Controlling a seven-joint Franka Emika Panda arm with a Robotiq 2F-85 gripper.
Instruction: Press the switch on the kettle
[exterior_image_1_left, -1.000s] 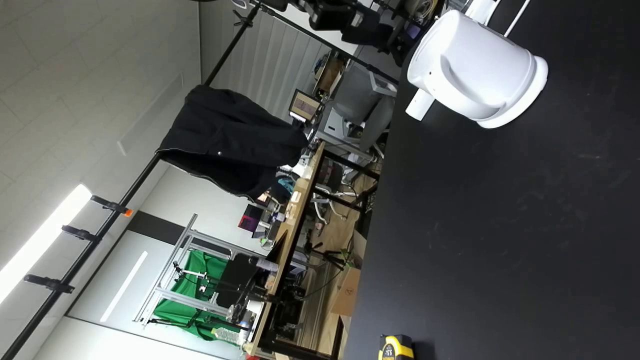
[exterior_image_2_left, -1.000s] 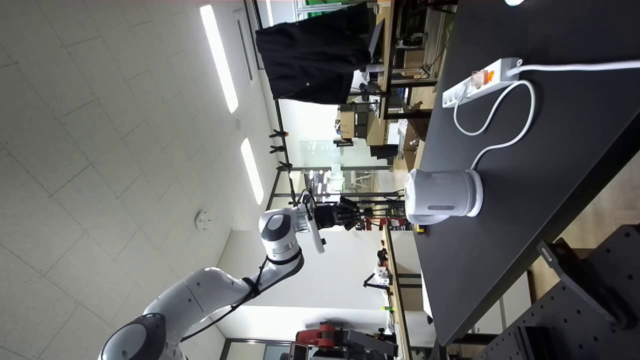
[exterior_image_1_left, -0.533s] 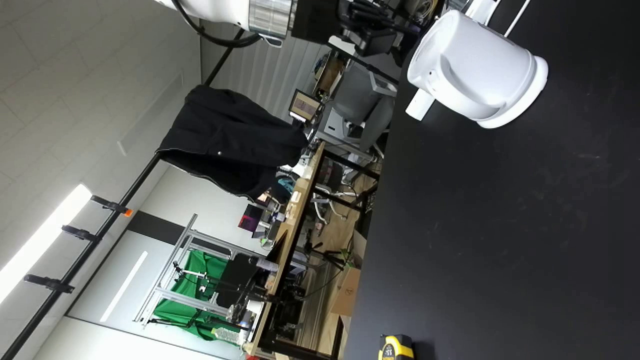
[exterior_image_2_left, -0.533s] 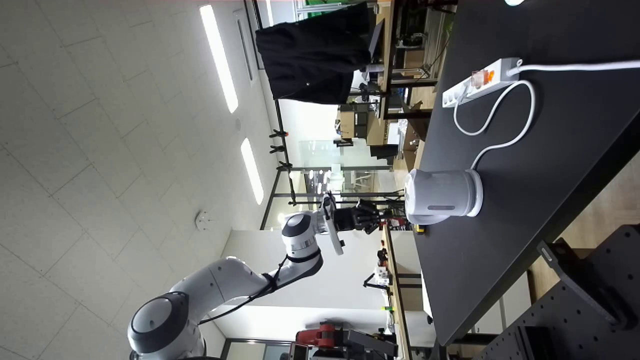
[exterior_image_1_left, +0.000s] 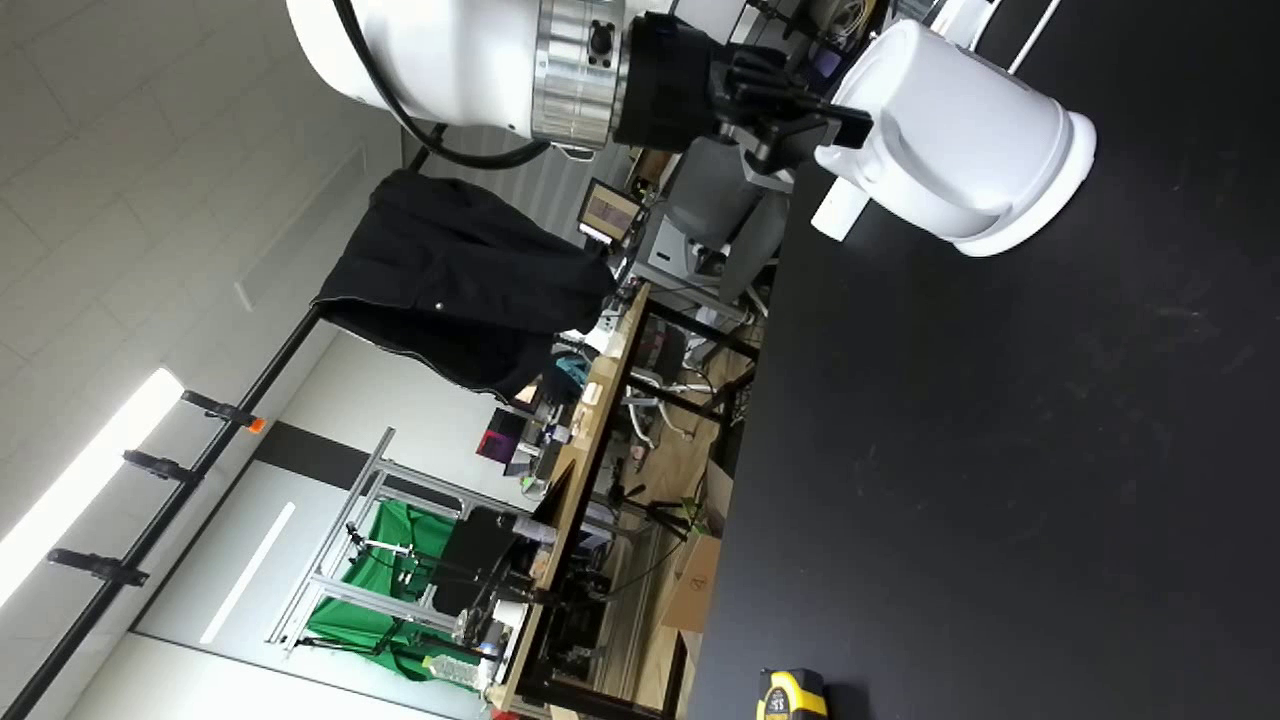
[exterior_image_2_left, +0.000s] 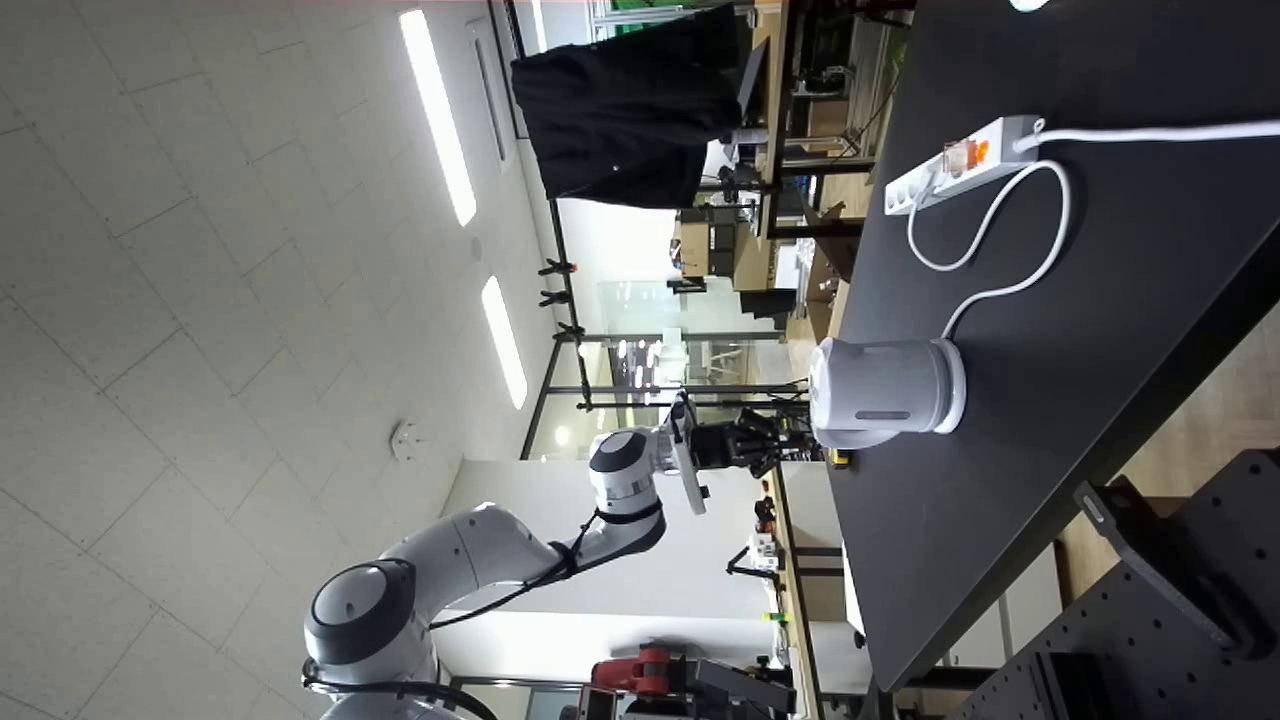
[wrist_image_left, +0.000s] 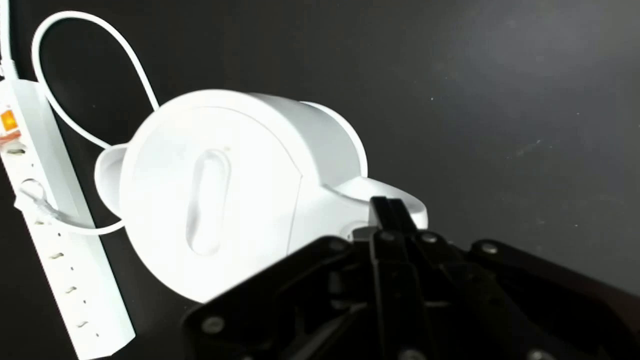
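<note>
The white kettle (exterior_image_1_left: 975, 140) stands on the dark table; it shows in both exterior views (exterior_image_2_left: 885, 385), which are turned sideways. The wrist view looks down on its lid (wrist_image_left: 250, 165) and handle (wrist_image_left: 372, 189). My gripper (wrist_image_left: 389, 200) has its two black fingertips together with nothing between them. In the wrist view the fingertips overlap the handle top. A faint round outline on the kettle (wrist_image_left: 352, 227) lies beside the fingers; the switch itself is mostly hidden. In an exterior view the gripper (exterior_image_1_left: 850, 128) is at the kettle's top edge by the handle; contact cannot be told.
A white power strip (wrist_image_left: 65, 240) lies beyond the spout side, with the kettle's cord (wrist_image_left: 115, 32) looping on the table (wrist_image_left: 500, 125). It also shows in an exterior view (exterior_image_2_left: 960, 165). A yellow and black tape measure (exterior_image_1_left: 790, 695) lies near the table edge.
My gripper has come from away from the kettle to its top by the handle. More of the arm has entered view. The fingers look shut now. The kettle has not moved.
</note>
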